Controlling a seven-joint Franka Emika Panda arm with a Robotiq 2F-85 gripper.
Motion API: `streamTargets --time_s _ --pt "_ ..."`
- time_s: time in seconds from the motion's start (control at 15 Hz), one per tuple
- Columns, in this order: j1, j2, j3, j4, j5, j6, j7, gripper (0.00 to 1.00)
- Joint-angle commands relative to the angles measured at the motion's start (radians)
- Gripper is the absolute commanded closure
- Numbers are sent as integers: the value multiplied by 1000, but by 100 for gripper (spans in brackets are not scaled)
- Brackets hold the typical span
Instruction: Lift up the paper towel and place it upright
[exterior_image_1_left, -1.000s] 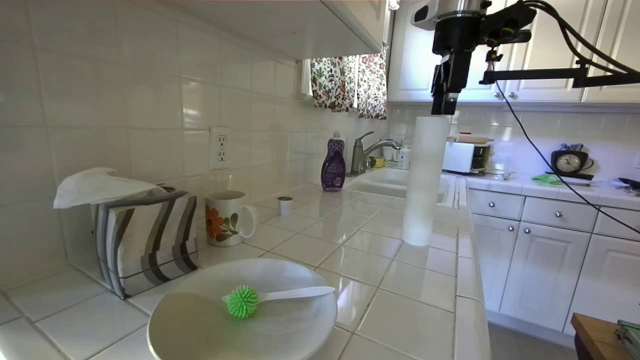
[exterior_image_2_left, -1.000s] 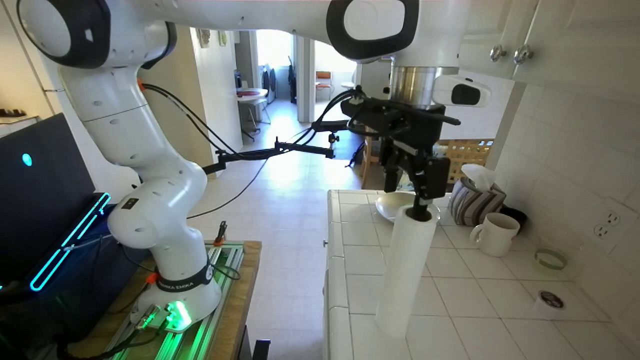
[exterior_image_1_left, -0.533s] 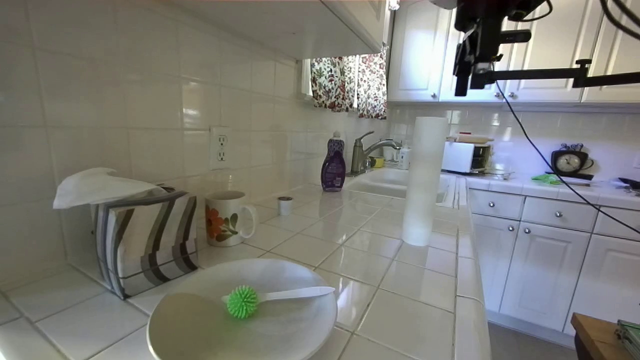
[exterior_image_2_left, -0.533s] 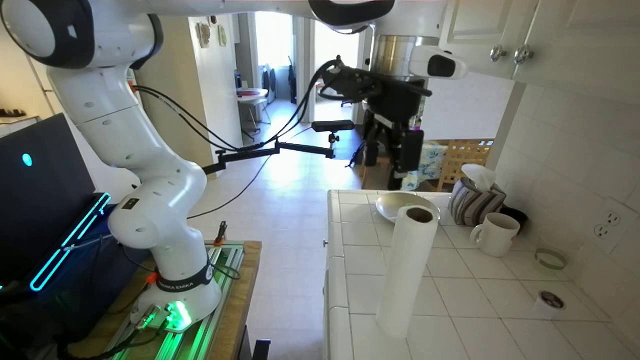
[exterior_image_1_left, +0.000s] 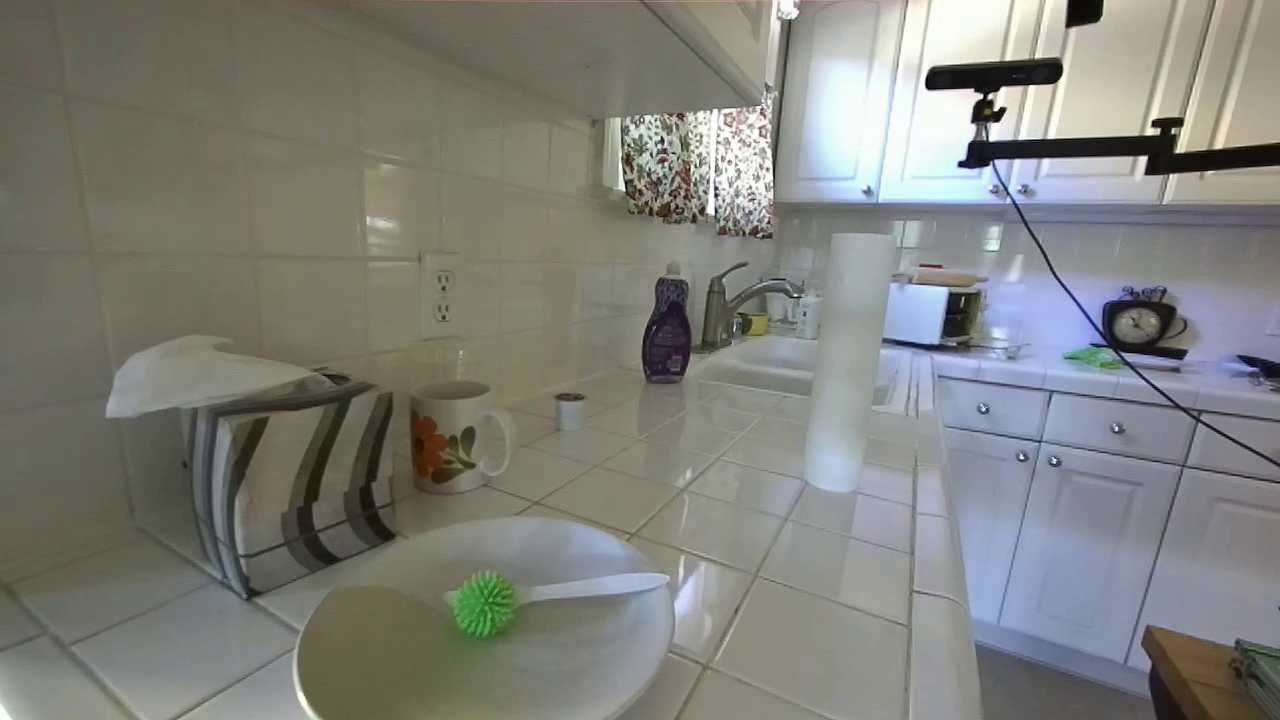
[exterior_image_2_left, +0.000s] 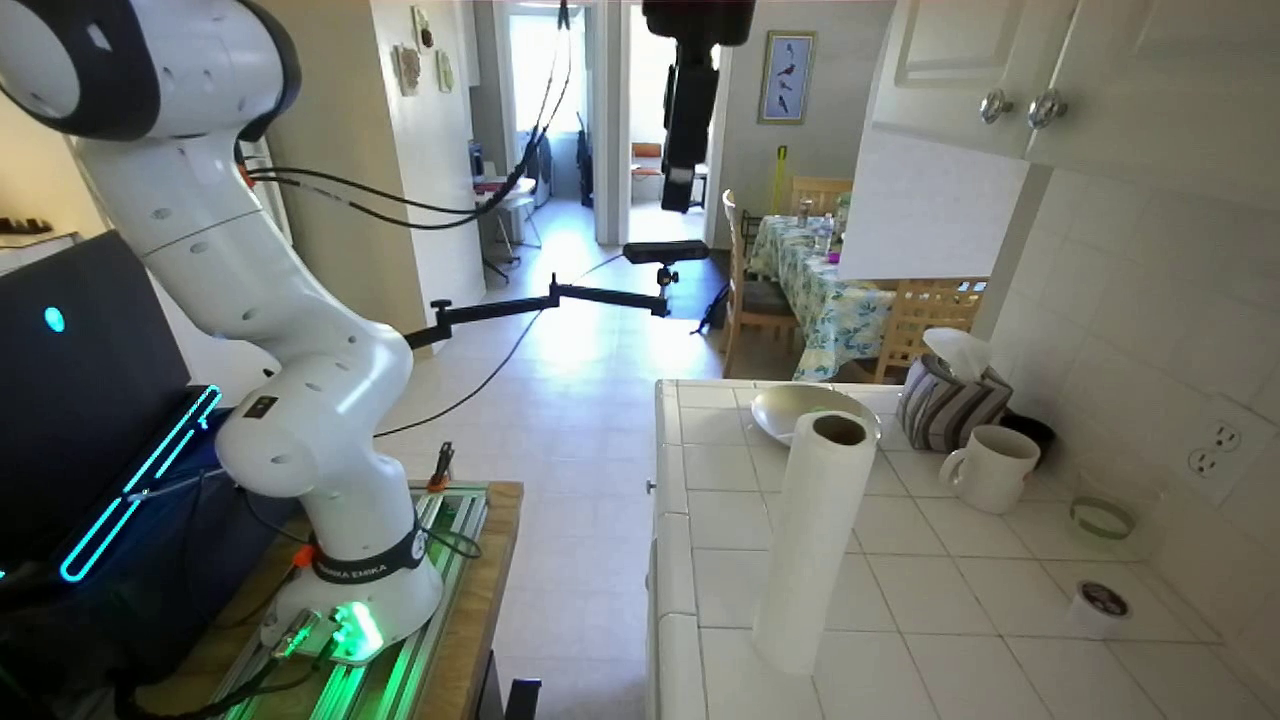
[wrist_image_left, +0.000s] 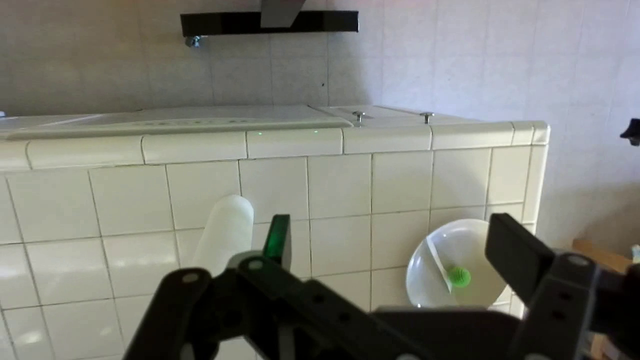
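Observation:
The paper towel, a tall white roll, stands upright on the tiled counter in both exterior views (exterior_image_1_left: 848, 370) (exterior_image_2_left: 812, 550). Its dark hollow core faces up. In the wrist view the roll (wrist_image_left: 226, 230) shows left of the fingers, its lower part hidden behind the gripper. My gripper (wrist_image_left: 392, 232) is open, with a wide gap and nothing between its fingers. In an exterior view the gripper (exterior_image_2_left: 680, 190) hangs high, up and left of the roll and apart from it. Only a black tip, probably of the gripper, shows at the top edge elsewhere.
A white bowl (exterior_image_1_left: 400, 640) with a green brush (exterior_image_1_left: 487, 603) stands near the counter's end. A tissue box (exterior_image_1_left: 300, 480), a mug (exterior_image_1_left: 455, 440), a small cup (exterior_image_1_left: 570, 411) and a purple bottle (exterior_image_1_left: 667, 330) line the wall. A camera on an arm (exterior_image_2_left: 665, 252) stands beside the counter.
My gripper has risen from the roll's top, where a finger was in or at the core, and moved up and away. The roll stays standing in place.

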Motion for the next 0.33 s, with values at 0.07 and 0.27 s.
streamTargets --time_s 0.07,0.27 --pt "-10 -8 3 20 4 -6 19 0" --pt "-12 -2 3 19 4 -6 22 0"
